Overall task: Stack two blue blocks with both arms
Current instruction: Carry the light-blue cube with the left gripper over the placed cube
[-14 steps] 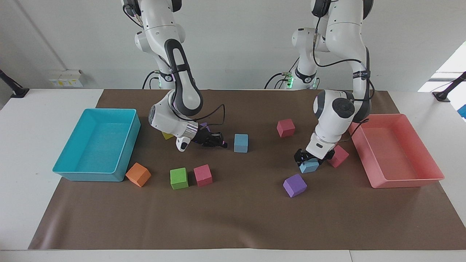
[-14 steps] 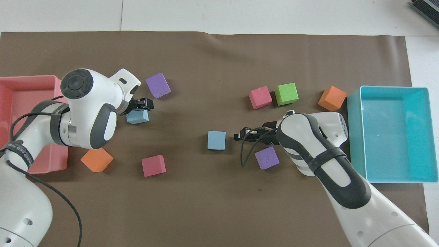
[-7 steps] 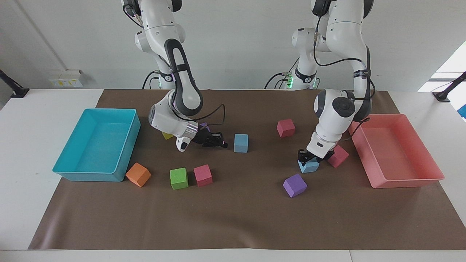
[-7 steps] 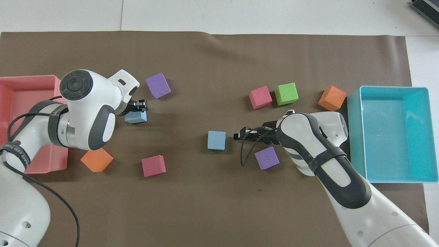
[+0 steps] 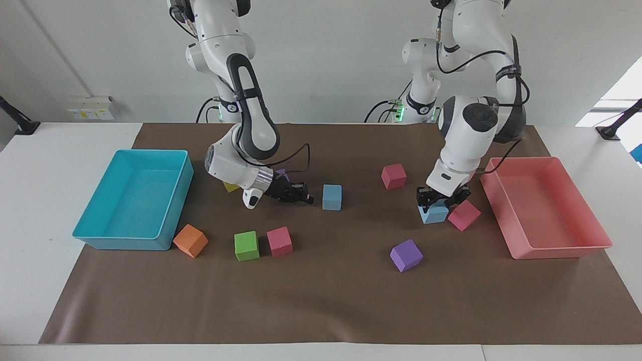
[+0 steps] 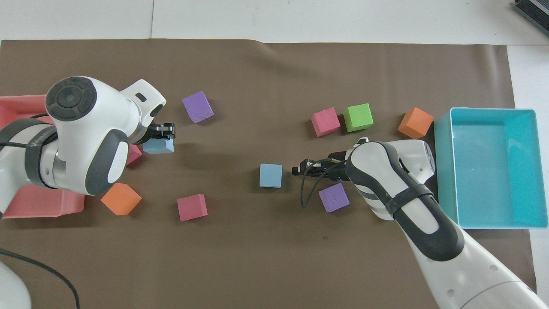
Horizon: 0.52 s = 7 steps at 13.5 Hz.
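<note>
One light blue block [image 5: 434,214] [image 6: 159,146] hangs just above the mat beside a red cube [image 5: 464,215], with my left gripper [image 5: 435,203] [image 6: 165,129] shut on its top. The second blue block [image 5: 332,196] [image 6: 271,175] rests on the mat near the middle. My right gripper [image 5: 305,198] [image 6: 297,170] is shut and holds nothing. It sits low over the mat just beside that block, toward the right arm's end, and does not touch it.
A pink tray [image 5: 556,248] stands at the left arm's end, a teal tray [image 5: 120,243] at the right arm's end. Loose cubes lie around: purple [image 5: 406,255], red [image 5: 393,176], green [image 5: 246,245], red [image 5: 279,241], orange [image 5: 190,240], and purple [image 6: 333,198] by the right arm.
My left gripper closed on the blue block and lifted it off the mat, uncovering the red cube beside it. The right arm has not moved.
</note>
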Tool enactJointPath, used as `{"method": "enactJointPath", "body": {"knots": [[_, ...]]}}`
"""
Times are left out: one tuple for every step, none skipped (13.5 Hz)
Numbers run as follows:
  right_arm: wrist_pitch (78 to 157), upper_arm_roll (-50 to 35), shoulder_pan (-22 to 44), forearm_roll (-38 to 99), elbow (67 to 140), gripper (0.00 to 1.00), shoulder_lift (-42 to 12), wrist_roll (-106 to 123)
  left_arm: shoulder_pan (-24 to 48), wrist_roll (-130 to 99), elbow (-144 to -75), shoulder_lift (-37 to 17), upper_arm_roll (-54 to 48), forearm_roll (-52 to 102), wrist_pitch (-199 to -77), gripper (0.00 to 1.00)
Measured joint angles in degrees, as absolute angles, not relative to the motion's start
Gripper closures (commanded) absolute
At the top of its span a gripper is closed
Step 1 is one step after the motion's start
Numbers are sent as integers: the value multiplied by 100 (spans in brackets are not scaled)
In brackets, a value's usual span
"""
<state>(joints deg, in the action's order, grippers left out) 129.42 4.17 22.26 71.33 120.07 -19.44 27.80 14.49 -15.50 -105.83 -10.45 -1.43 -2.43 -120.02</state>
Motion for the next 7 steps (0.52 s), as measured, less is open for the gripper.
{"method": "enactJointPath", "body": {"knots": [[12942,417,2227,7133,12007,100,-1944,2780,1514,-1550,-10326,-1029,-150,-243,-11719,100],[12942,417,2227,7133,12007,100,-1944,2780,1637,-1550,-10106,-1035,-150,-243,-11551,100],[12942,417,2227,7133,12007,100,-1944,2780,1821,-1551,-9955,-1052,-154,-243,-11484,100],[12942,417,2227,7133,12007,100,-1944,2780,2014,-1564,-9885,-1078,-158,-243,-11482,100],[12942,417,2227,7133,12007,100,-1944,2780,2212,-1576,-9852,-1111,-167,-242,-11503,100],[12942,417,2227,7133,12007,100,-1944,2780,2418,-1590,-9843,-1141,-177,-229,-11528,100],[12942,417,2227,7133,12007,100,-1944,2780,2650,-1632,-9843,-1173,-184,-210,-11544,100]]}}
